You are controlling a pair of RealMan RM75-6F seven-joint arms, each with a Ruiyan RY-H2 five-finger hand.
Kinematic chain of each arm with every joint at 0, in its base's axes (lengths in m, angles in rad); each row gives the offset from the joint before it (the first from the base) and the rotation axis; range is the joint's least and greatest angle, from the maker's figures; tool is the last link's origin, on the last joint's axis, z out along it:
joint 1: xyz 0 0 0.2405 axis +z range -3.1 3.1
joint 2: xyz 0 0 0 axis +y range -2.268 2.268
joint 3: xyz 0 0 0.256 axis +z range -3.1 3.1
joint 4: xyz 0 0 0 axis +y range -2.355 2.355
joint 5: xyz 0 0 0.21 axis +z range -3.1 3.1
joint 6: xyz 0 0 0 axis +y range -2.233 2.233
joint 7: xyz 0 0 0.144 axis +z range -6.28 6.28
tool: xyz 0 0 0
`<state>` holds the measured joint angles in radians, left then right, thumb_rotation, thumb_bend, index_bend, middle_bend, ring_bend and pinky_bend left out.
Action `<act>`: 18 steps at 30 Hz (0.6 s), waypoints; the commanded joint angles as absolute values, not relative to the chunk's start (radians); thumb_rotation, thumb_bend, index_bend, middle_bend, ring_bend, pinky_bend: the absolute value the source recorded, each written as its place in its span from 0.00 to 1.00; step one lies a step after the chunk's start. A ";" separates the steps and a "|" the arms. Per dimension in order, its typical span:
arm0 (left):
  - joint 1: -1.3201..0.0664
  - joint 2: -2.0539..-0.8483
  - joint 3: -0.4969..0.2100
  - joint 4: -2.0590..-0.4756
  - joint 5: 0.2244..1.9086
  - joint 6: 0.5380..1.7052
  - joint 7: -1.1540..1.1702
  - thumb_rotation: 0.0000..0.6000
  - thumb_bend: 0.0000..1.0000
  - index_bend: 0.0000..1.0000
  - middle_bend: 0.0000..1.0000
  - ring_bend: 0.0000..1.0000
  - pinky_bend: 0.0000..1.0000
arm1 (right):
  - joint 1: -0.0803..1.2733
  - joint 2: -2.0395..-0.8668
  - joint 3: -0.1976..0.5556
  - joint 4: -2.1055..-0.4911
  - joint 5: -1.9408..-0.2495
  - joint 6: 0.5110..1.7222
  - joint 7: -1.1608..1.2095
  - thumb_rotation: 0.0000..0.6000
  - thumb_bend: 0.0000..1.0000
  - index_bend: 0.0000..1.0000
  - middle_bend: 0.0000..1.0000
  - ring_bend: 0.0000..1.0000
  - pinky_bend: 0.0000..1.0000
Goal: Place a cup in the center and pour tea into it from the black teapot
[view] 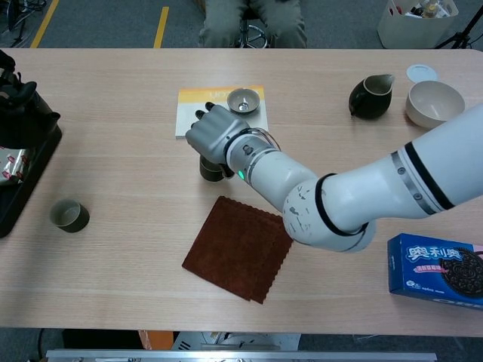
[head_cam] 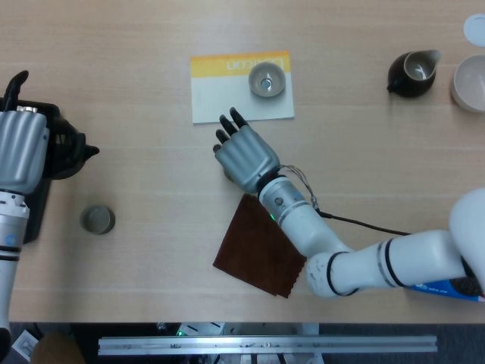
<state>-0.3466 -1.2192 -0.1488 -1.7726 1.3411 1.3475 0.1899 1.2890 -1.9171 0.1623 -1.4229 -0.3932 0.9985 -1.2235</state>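
My right hand point(head_cam: 244, 155) grips a small dark cup point(view: 210, 170) from above, low over the table just left of centre, between the yellow-and-white card and the brown cloth. In the head view the hand hides nearly all of the cup. At the far left edge the black teapot point(head_cam: 70, 151) is held up in the air with its spout pointing right. My left hand point(head_cam: 20, 152) is wrapped around the teapot's handle side. A second, greenish cup point(head_cam: 98, 220) stands alone at the front left.
A brown cloth point(head_cam: 261, 250) lies just in front of my right hand. On the card point(head_cam: 227, 102) sits a small silver bowl point(head_cam: 267, 79). A black pitcher point(head_cam: 413, 72) and a white bowl point(head_cam: 470, 83) stand at the back right, and a biscuit box point(view: 438, 270) at the front right. A dark tray point(view: 19, 188) lies along the left edge.
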 commanded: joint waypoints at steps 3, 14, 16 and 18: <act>-0.341 -1.214 -0.147 -1.767 1.339 1.350 0.184 0.95 0.38 0.92 1.00 0.85 0.09 | 1.326 -1.966 0.181 -1.352 -0.366 0.971 -1.235 1.00 0.24 0.44 0.21 0.03 0.05; -0.329 -1.205 -0.142 -1.750 1.338 1.351 0.164 0.94 0.38 0.92 1.00 0.85 0.09 | 1.365 -2.032 0.187 -1.258 -0.342 0.944 -1.254 1.00 0.24 0.44 0.21 0.03 0.04; -0.328 -1.206 -0.142 -1.746 1.339 1.352 0.159 0.95 0.38 0.92 1.00 0.85 0.09 | 1.370 -2.038 0.190 -1.249 -0.334 0.942 -1.261 1.00 0.24 0.44 0.21 0.03 0.03; -0.326 -1.206 -0.141 -1.744 1.341 1.352 0.155 0.94 0.38 0.92 1.00 0.85 0.09 | 1.376 -2.043 0.190 -1.241 -0.325 0.942 -1.270 1.00 0.24 0.44 0.21 0.03 0.03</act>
<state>-0.3265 -1.2058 -0.1412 -1.7446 1.3404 1.3522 0.1554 1.3731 -2.0410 0.1896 -1.2435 -0.3283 0.9423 -1.2671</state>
